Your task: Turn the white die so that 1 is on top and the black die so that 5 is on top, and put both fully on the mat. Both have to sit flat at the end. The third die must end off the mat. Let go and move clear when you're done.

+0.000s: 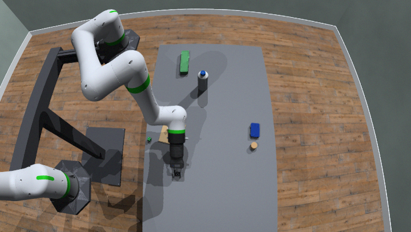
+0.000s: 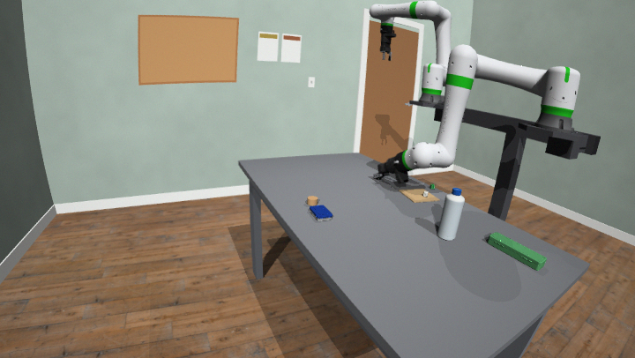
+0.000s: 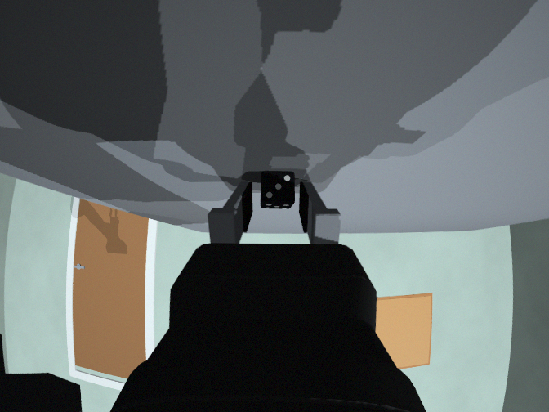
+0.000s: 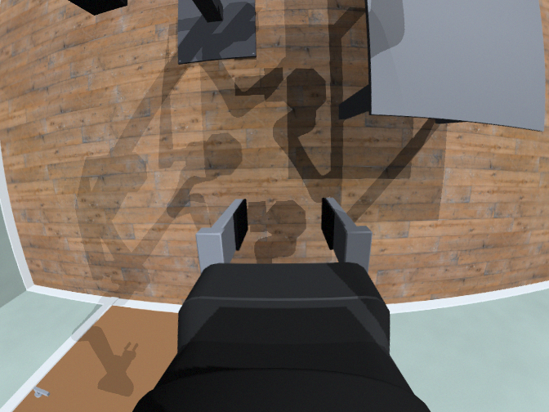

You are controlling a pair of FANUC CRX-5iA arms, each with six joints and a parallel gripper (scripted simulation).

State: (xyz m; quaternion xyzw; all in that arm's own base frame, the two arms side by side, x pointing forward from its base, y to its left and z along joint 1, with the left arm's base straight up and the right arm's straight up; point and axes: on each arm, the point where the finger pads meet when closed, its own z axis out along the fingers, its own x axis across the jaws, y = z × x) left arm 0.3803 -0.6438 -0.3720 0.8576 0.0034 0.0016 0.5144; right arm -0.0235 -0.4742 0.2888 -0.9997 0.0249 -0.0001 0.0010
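Observation:
The black die (image 1: pixel 177 174) (image 3: pixel 278 190) is on the grey table, off the mat, between the spread fingers of my left gripper (image 3: pixel 275 197) (image 2: pixel 377 176). Gaps show on both sides of it, so that gripper is open. In the left wrist view, one face shows three pips in a diagonal; the face at its lower edge is too foreshortened to read. The white die (image 2: pixel 425 193) sits on the tan mat (image 1: pixel 163 138) (image 2: pixel 413 197); its top number is too small to read. The green die (image 1: pixel 149 139) (image 2: pixel 432 186) lies off the mat. My right gripper (image 2: pixel 386 56) (image 4: pixel 283 213) is open and empty, high away from the table.
A white bottle (image 1: pixel 202 82) (image 2: pixel 451 218) with a blue cap stands beyond the mat. A green block (image 1: pixel 184 62) (image 2: pixel 515 250) lies farther along. A blue box (image 1: pixel 254 130) (image 2: pixel 320 212) and a tan cylinder (image 1: pixel 253 145) (image 2: pixel 312 200) are near the far long edge.

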